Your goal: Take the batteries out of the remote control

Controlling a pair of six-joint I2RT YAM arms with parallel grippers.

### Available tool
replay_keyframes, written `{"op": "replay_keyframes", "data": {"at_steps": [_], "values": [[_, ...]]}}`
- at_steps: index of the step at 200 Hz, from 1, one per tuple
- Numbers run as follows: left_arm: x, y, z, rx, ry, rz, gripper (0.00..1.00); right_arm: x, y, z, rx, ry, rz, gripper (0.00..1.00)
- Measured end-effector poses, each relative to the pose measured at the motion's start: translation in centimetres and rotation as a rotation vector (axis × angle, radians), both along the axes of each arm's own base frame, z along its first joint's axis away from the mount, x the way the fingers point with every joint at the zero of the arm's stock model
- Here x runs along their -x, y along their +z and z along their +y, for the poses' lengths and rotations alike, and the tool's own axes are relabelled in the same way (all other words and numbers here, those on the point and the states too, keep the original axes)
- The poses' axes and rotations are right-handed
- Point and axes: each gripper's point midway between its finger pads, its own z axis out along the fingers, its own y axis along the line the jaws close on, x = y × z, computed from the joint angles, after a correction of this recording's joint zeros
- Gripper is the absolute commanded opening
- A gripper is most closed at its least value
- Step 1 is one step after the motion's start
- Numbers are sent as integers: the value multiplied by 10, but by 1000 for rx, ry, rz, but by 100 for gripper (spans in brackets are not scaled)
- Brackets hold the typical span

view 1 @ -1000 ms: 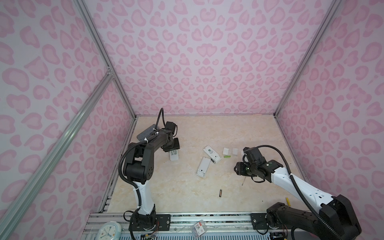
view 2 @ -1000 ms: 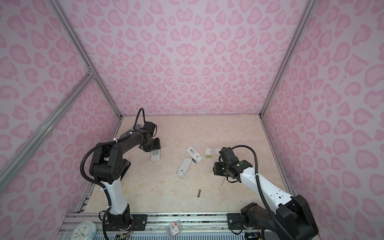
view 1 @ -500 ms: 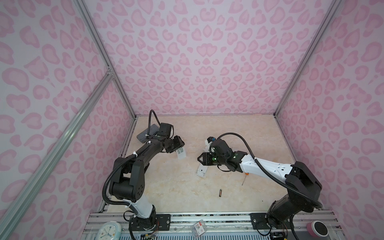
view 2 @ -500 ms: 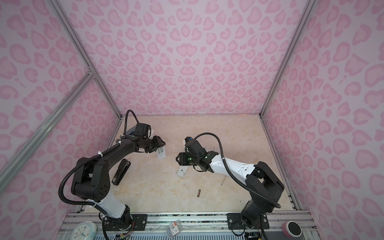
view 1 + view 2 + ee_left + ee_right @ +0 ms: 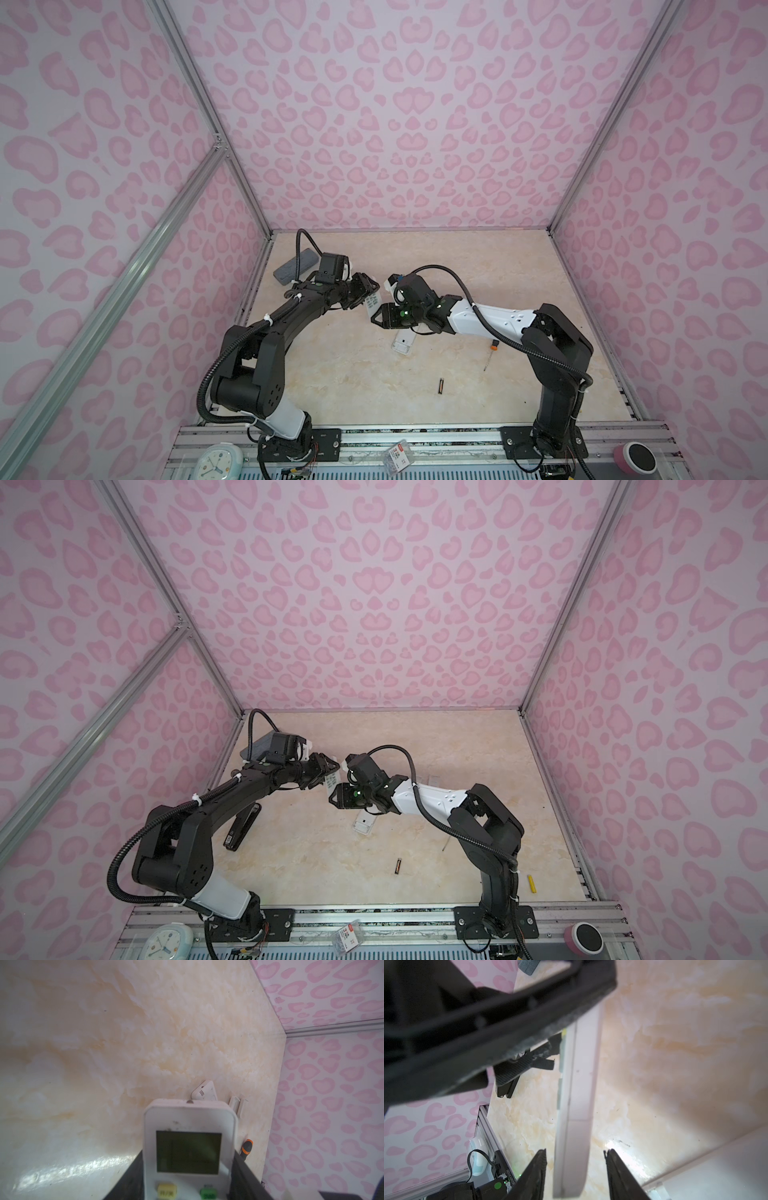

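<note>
Batteries: two are in view, both loose on the tabletop [image 5: 478,257]. The dark battery [image 5: 440,385] lies alone at the front middle, well apart from both arms. The yellow-green battery [image 5: 531,883] lies near the front right edge, close to the right arm's base.

The left end effector [image 5: 371,292] is closed on a white remote control [image 5: 190,1120], gripping its display end. The button end juts out towards the right arm. The right end effector [image 5: 375,316] has its jaws parted and set astride that remote's free end. In the right wrist view a gap shows between each of its fingers [image 5: 538,1172] and the remote's edge, so no contact is confirmed. Whether any cells sit inside the held remote cannot be told.

A second white remote [image 5: 404,343] lies flat on the tabletop just below the right end effector. The screwdriver [image 5: 490,352] lies to its right, near the right forearm. A black remote [image 5: 243,827] lies under the left arm, and a grey remote [image 5: 296,266] sits at the back left.
</note>
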Motion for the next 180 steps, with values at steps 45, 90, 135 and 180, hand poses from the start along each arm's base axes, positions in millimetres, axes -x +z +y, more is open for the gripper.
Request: {"op": "replay_keyframes", "data": {"at_steps": [45, 90, 135, 180], "values": [[18, -8, 3, -3, -5, 7, 32, -4, 5, 12, -52, 4, 4, 36], [24, -10, 4, -8, 2, 12, 35, -4, 3, 14, -52, 1, 6, 16], [25, 2, 7, -15, 7, -27, 80, -4, 9, 13, -44, 11, -32, 9], [27, 28, 13, -33, 15, -72, 86, 0, 6, 1, 101, 44, -141, 8]]}}
